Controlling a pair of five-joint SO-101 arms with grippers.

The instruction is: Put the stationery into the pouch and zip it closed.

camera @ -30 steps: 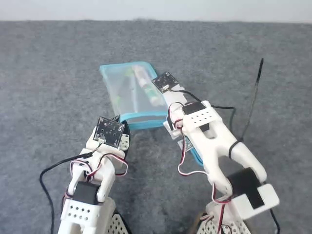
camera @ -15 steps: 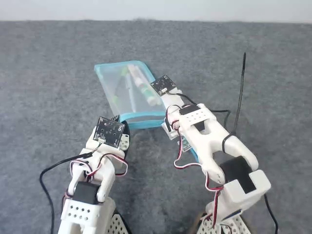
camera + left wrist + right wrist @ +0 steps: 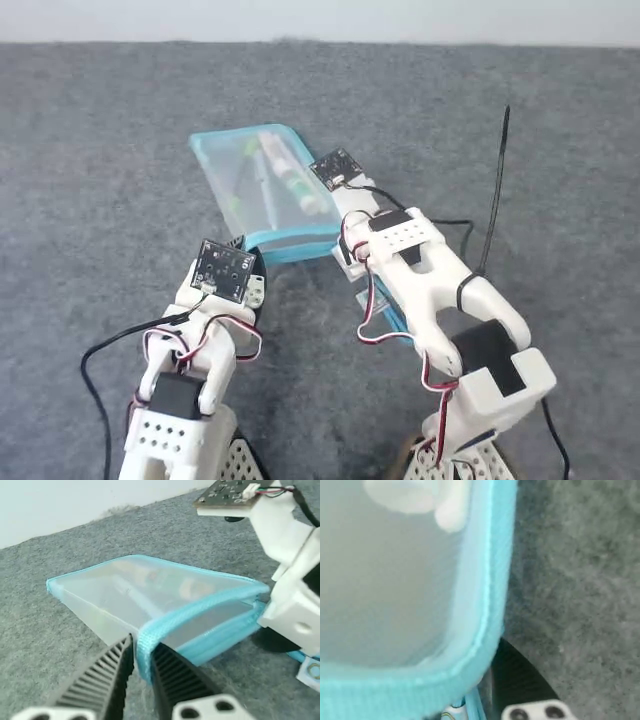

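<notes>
A translucent pouch with blue trim lies on the grey mat, with a white and green marker and a thin green pen inside it. My left gripper sits at the pouch's near corner. In the left wrist view the left gripper is shut on the blue trim of the pouch. My right gripper is at the pouch's near right corner, against the zipper edge. The right wrist view has the pouch close up, its blue edge beside the gripper.
A blue strap with a small tag trails from the pouch under the right arm. A black cable rises to the right of that arm. Grey mat lies open on the left and far side.
The pouch has slid and turned a little to the left. The right arm has swung with it, and the black cable has shifted. The left arm has stayed put.
</notes>
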